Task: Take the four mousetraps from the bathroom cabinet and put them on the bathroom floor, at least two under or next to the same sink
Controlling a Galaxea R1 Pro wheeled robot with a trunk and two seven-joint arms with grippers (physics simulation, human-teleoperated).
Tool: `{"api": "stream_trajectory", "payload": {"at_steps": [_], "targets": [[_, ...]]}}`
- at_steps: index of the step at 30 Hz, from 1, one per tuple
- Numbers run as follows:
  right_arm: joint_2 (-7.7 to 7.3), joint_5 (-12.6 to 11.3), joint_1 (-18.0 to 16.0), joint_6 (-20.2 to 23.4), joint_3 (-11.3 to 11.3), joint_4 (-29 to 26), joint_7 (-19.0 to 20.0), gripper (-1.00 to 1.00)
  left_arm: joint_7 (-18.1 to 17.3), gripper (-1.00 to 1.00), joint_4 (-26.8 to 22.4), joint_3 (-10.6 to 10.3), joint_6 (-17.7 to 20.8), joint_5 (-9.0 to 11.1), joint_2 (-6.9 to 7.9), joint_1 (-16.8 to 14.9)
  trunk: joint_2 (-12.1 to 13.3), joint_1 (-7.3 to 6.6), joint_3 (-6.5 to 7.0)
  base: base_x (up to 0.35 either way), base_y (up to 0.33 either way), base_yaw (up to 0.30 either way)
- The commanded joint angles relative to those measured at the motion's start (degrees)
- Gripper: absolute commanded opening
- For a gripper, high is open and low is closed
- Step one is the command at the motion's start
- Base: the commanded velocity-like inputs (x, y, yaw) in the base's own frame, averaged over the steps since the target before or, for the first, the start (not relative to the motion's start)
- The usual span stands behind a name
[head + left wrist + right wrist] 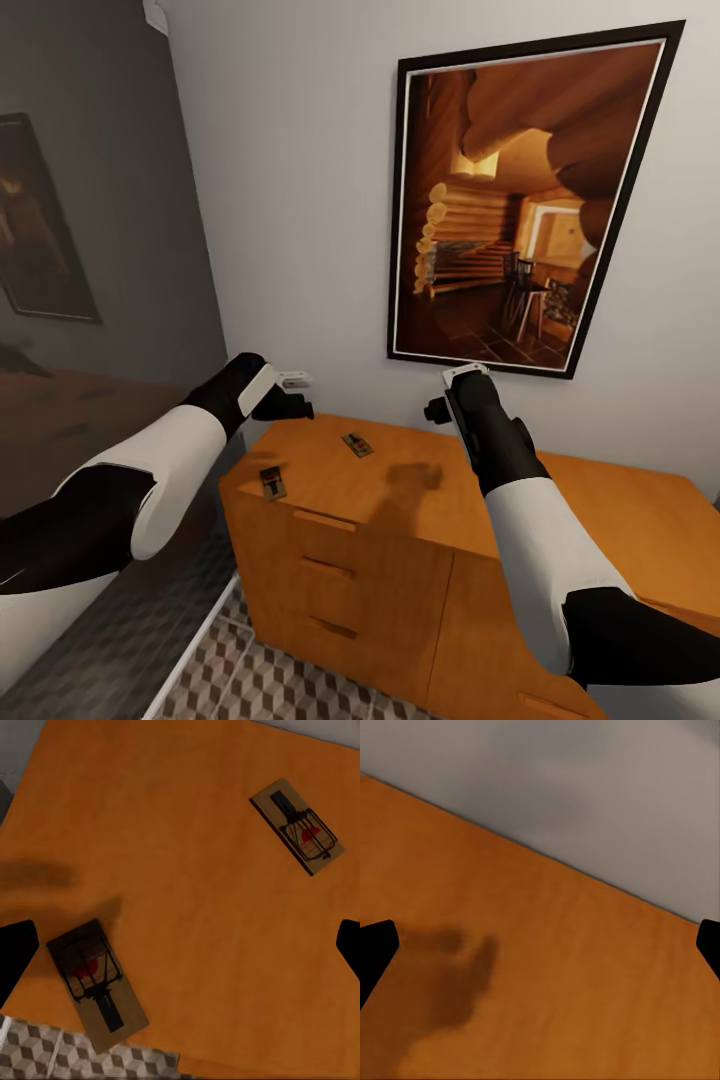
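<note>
Here the left arm reaches in from the left edge of the head view, its left gripper (pixel 290 395) hanging above the left end of the cabinet (pixel 420 500). In the left wrist view its two dark fingertips (pixel 15 956) sit wide apart at the frame's edges with nothing between them, so it is released and empty. Below it, two mousetraps lie flat on the orange-brown cabinet top: the nearer mousetrap (pixel 273 483) (pixel 96 982) rests close to the front-left edge, and the farther mousetrap (pixel 357 445) (pixel 298 826) lies further in toward the wall, well apart from the first. Each shows a wire bar and a red spot on its wooden slab. Past the cabinet's edge the cube-patterned bathroom floor (pixel 300 690) (pixel 45 1054) is visible.

Further right, a framed picture of a log cabin interior (pixel 520 200) hangs on the white wall. Under it the right arm extends over the middle of the cabinet top, its right gripper (pixel 445 395) mostly hidden behind the wrist in the head view. The right wrist view shows its fingertips (pixel 376 952) spread apart, probably fully released, over bare wood (pixel 510 982) and the shadow it casts.
</note>
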Motion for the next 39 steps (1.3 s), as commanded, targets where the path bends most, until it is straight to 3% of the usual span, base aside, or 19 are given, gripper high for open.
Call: {"api": "stream_trajectory", "payload": {"at_steps": [1, 26, 39], "targets": [[-0.02, 0.4, 0.0, 0.3, 0.0, 0.0, 0.3, 1.00, 0.5, 1.00, 0.1, -0.3, 0.2, 0.6, 0.01, 0.0, -0.1, 0.01, -0.08, 0.000, 0.000, 0.220], [-0.15, 0.5, 0.0, 0.3, 0.0, 0.0, 0.3, 1.00, 0.5, 1.00, 1.3, -0.3, 0.0, 0.7, 0.01, 0.0, -0.1, 0.01, -0.08, 0.000, 0.000, 0.283], [-0.15, 0.6, 0.0, 0.3, 0.0, 0.0, 0.3, 1.00, 0.4, 1.00, 1.2, -0.3, 0.0, 0.5, 0.00, 0.0, -0.1, 0.01, -0.08, 0.000, -0.115, 0.071]]}}
